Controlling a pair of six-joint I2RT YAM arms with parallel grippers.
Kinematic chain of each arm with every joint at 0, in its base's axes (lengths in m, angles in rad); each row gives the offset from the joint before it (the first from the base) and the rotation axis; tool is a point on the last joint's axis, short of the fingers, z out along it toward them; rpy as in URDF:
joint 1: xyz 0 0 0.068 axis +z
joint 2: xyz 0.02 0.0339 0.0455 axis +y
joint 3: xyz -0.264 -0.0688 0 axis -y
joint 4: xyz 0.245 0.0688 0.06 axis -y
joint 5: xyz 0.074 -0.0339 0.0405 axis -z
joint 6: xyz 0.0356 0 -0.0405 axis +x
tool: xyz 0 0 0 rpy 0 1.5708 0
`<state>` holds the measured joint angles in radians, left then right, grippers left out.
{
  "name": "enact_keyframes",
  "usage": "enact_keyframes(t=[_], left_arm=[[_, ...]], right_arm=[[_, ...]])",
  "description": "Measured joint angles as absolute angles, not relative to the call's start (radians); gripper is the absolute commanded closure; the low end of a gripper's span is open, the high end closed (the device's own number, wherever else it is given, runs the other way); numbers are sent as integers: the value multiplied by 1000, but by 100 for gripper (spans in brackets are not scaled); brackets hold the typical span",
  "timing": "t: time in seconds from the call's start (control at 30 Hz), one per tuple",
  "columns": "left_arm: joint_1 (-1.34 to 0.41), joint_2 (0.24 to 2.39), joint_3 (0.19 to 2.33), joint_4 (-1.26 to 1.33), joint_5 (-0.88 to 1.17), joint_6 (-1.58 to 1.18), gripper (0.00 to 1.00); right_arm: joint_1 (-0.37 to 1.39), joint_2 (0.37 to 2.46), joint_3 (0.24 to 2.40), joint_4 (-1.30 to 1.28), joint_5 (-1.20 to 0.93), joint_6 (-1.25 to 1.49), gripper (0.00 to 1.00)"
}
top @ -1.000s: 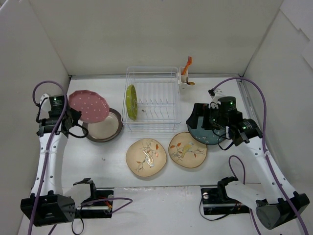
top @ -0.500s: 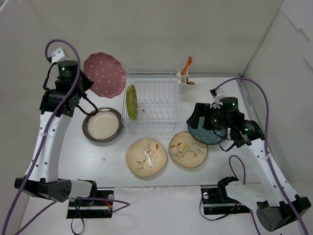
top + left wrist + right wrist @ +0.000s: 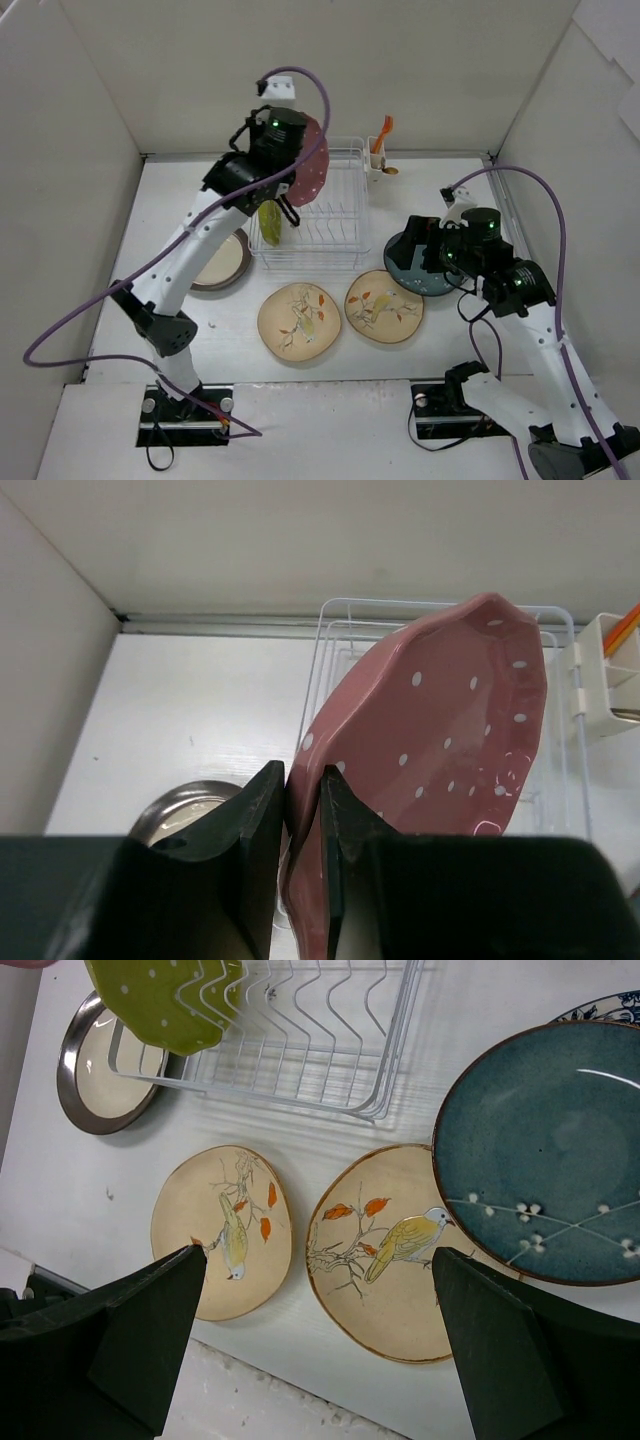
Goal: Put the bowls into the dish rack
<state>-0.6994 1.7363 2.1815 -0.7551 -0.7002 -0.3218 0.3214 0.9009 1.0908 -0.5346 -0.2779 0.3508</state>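
Our left pincer (image 3: 298,780) now hangs at upper centre of the overhead view, no longer at its left edge, pinching the pink white-dotted ceramic bowl (image 3: 440,720) on edge above the white wire dish rack (image 3: 330,215). We hold our right pincer (image 3: 318,1260) spread beside the dark teal glazed bowl (image 3: 560,1150), right of centre.

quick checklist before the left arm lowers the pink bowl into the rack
1. Grip: left gripper shut on the pink bowl at its rim: ok.
2. Position: pink bowl above the dish rack: ok.
3. Space: free dividers beside the green bowl: ok.
4. Alignment: bowl's edge lined up with a slot: cannot tell.
5. Clearance: right gripper open, away from the rack: ok.
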Motion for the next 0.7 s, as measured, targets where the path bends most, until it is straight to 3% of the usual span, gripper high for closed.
enact_keyframes(t=[0.7], left_arm=[[-809,2069,2225,-408,-1130,289,100]], right_arm=[[321,833,1062,-608,-250,362,6]])
